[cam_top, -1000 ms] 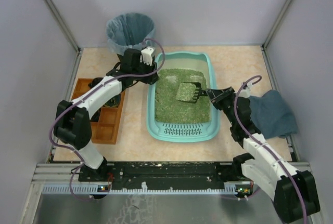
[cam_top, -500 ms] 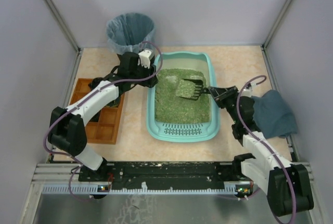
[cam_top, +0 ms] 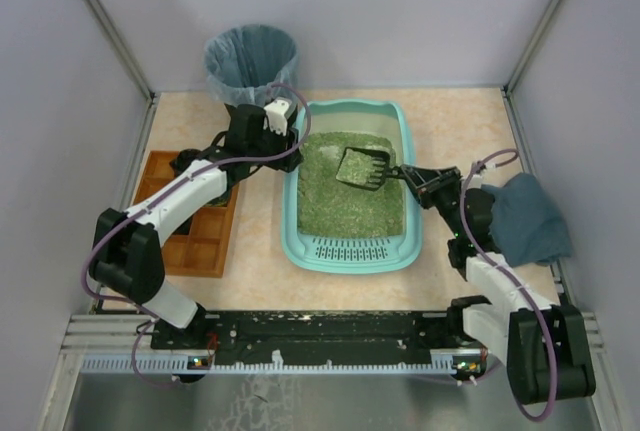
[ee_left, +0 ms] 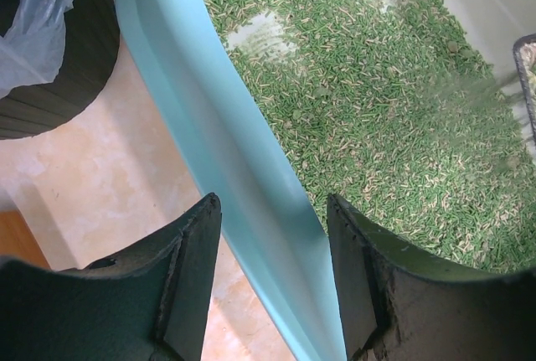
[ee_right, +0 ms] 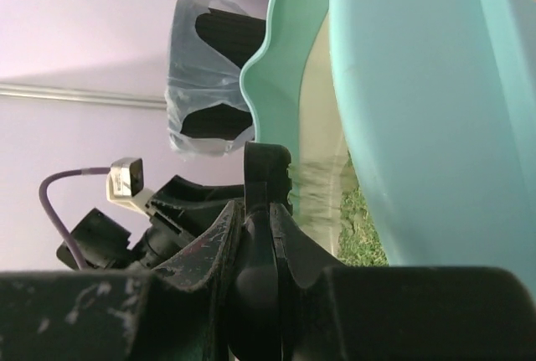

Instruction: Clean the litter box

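- Two arms work on one large rectangular teal plastic litter box (cam_top: pixel 350 251). It sits mid-table with its long axis running near to far, the slotted grate lip at the near end and green granular litter (cam_top: pixel 340 206) inside.
- Right gripper (cam_top: pixel 411 175) is clamped on the handle of a black slotted plastic scoop (cam_top: pixel 362 168). The scoop head hangs over the far half of the litter, and the handle lies across the box's short axis, pointing right.
- Left gripper (ee_left: pixel 272 210) stands wide, one finger on each side of the box's left wall. Contact with the wall cannot be told.
- Left wrist view shows a blur of grains under the scoop's edge, probably loose litter sifting through.
- Key relation: the round black bin with blue-grey bag (cam_top: pixel 250 56) lies far-left of the scoop, just past the box's far-left corner.
- A carry to it would run leftward and away over the left rim, close by the left gripper.
- Left arm is nearer the bin, but the right arm has the load, so this looks like a long reach.
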